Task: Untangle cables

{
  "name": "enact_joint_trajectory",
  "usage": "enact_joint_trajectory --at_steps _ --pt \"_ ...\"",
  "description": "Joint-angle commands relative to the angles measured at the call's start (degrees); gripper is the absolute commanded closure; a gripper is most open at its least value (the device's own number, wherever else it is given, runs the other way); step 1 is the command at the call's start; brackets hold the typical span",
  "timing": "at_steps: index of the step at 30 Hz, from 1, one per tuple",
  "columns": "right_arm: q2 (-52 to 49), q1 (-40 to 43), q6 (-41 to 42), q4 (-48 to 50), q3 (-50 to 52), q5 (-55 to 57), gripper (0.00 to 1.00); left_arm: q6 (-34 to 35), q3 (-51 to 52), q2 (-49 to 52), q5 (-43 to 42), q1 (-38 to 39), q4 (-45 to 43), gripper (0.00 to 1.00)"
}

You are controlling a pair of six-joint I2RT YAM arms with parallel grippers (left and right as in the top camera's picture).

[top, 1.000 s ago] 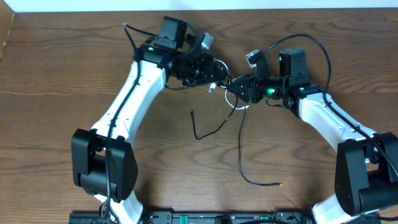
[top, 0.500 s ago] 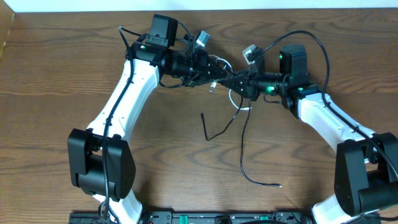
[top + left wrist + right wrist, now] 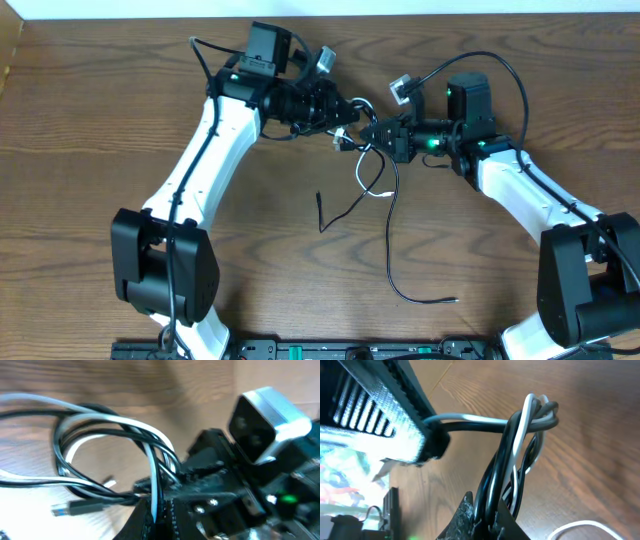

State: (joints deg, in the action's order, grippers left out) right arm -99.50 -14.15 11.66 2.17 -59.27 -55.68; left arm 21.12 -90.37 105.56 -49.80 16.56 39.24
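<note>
The cables hang in a knot between my two grippers at the back of the table. In the overhead view my left gripper (image 3: 349, 110) and right gripper (image 3: 369, 131) nearly touch. The black cable (image 3: 391, 250) trails from the knot toward the front, and a second loose black end lies to the left. The white cable (image 3: 378, 193) loops just below the knot. The left wrist view has my left gripper (image 3: 159, 510) shut on the white cable (image 3: 120, 422), with black cable loops (image 3: 75, 487) beside it. My right gripper (image 3: 487, 517) is shut on a bundle of black and white strands (image 3: 517, 435).
The brown wooden table (image 3: 100, 120) lies under the arms. The right arm's camera housing (image 3: 265, 415) sits close in front of the left gripper. Thick black arm wires (image 3: 500, 70) arc above the right arm. The table's far edge (image 3: 420, 8) runs behind both grippers.
My right gripper has closed on the cable bundle. The loose black end on the left has shifted and now stands more upright. The left arm has moved slightly.
</note>
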Motion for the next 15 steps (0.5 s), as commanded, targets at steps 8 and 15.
enact_joint_trajectory --at_steps 8,15 --pt "7.1 -2.6 0.94 -7.89 0.13 -1.7 0.99 -3.5 0.68 -1.7 18.12 2.1 -0.83 0.93" --pt "15.8 -2.78 0.48 -14.08 0.13 -1.62 0.99 -3.52 0.7 -0.68 20.09 5.29 -0.94 0.93"
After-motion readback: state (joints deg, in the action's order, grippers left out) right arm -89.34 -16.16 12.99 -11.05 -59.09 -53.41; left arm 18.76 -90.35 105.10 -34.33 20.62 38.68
